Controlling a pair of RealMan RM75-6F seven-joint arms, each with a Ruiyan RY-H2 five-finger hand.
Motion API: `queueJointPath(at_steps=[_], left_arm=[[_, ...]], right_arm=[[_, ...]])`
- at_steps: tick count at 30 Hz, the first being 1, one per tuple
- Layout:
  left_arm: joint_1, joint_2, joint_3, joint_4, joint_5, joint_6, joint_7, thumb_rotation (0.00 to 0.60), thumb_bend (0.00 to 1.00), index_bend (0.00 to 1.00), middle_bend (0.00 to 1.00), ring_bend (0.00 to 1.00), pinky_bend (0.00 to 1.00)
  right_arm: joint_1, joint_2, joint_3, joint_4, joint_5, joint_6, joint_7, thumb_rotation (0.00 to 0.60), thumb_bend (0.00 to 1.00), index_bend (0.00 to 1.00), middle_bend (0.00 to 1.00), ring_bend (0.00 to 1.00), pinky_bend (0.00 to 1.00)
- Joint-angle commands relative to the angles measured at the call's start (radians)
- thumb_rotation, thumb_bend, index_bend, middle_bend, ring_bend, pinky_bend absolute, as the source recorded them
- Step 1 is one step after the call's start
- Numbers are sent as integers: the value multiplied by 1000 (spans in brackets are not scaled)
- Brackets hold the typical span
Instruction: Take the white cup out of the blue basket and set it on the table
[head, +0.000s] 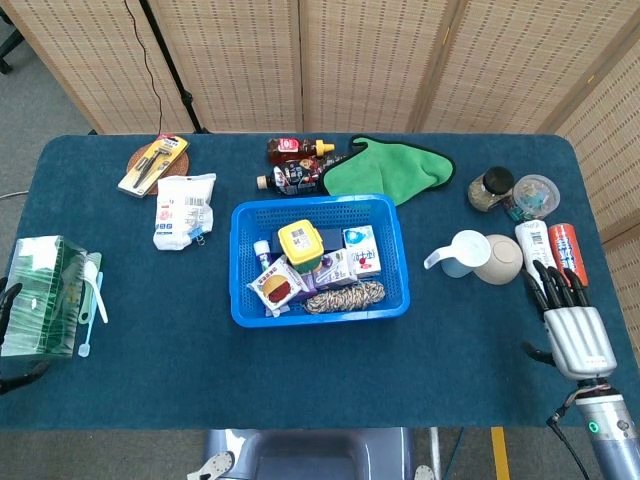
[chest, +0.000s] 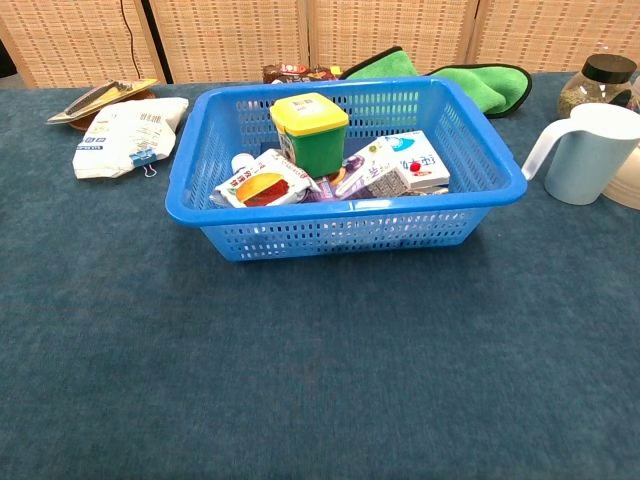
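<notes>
right robot hand (head: 577, 328) hovers level above the table with fingers apart, holding nothing; left robot hand (head: 10, 340) barely shows at the frame edge

A dark teal cloth covers the table (head: 150, 340). The perforated plastic basket (head: 318, 308) is bright blue; inside sits a green tub with a yellow lid (chest: 310, 130). The handled cup (chest: 585, 152) is white, the folded cloth (head: 390, 168) green with dark edging.

- Both views are evenly and brightly lit, with soft light from above and no glare.
- Shadows are faint: a thin dark rim on the cloth just under the basket (chest: 345, 225).
- The head view is sharp throughout.
- The chest view is crisp at the basket and slightly softer on the things behind it.
</notes>
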Motion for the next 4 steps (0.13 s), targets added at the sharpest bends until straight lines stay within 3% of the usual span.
queueJointPath(at_steps=[1, 4], left_arm=[[11, -7, 9, 9, 23, 17, -8, 600, 0, 0, 0, 0, 0], [14, -13, 15, 19, 45, 22, -5, 600, 0, 0, 0, 0, 0]], right_arm=[[-75, -58, -16, 34, -74, 114, -1, 600, 0, 0, 0, 0, 0], [-92, -61, -14, 35, -115, 158, -13, 600, 0, 0, 0, 0, 0]])
